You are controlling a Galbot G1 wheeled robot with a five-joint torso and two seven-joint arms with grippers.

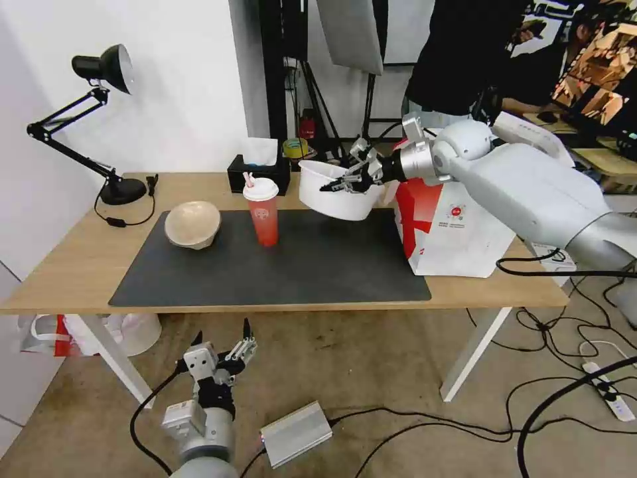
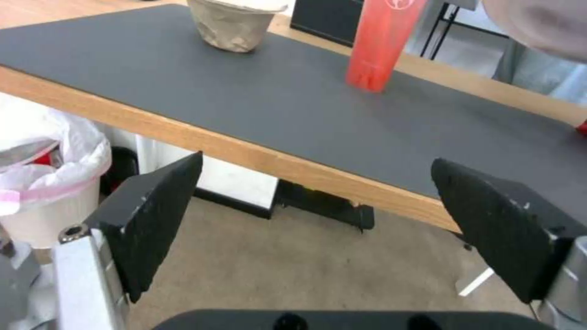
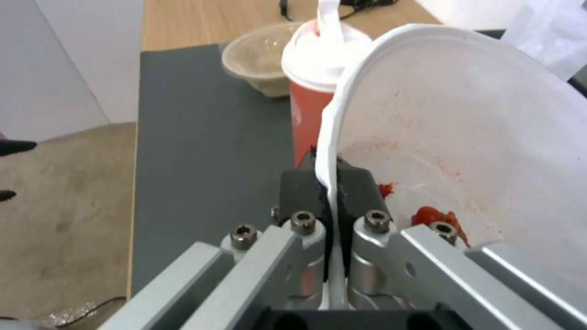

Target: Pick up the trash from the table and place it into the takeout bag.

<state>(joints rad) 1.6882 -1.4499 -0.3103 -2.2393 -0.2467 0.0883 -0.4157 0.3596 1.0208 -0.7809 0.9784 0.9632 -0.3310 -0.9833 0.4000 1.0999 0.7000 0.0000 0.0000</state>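
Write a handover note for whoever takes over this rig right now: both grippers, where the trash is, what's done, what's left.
Right gripper: shut on the rim of the white plastic bowl, held in the air above the grey mat, beside the takeout bag.
Left gripper: open, parked low in front of the table.
Beige paper-pulp bowl and red drink cup: on the mat, untouched.
Done: white bowl lifted.
Left: drop it in the bag, then bag the beige bowl and the cup.

Right claw (image 1: 350, 179) pinched shut, arm outstretched; left claw (image 1: 222, 345) agape, low.
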